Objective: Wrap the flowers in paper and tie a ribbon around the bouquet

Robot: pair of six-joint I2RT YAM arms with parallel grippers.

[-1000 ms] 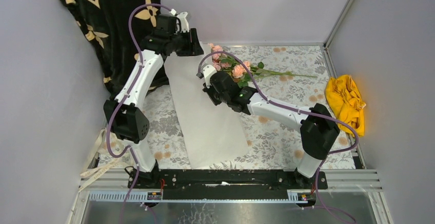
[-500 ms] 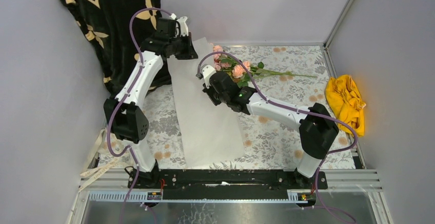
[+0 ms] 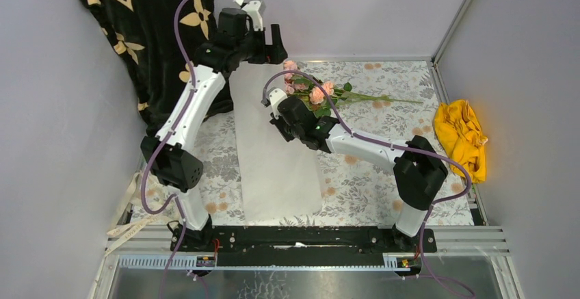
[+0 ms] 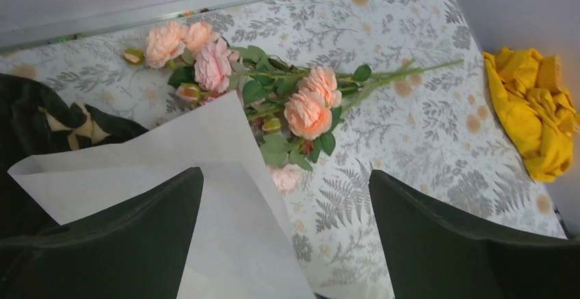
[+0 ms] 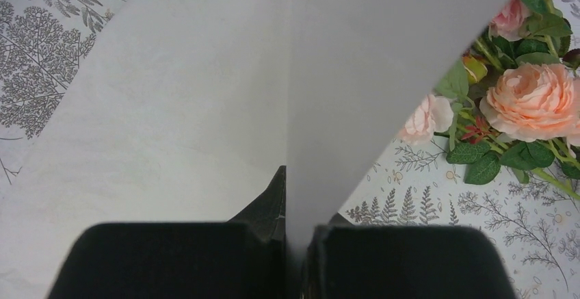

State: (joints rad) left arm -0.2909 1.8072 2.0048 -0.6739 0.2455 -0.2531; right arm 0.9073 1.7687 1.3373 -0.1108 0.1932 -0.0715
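Paper: lying on the worktop, with one fold raised.
Right claw: pinched tight on that fold, mid-paper.
Left claw: wide, holding nothing, above the paper's far corner.
Flowers: just beside the paper's far right edge, stems pointing away.

One paper sheet; one flower bunch; one yellow cloth; one black patterned cloth; one ribbon.
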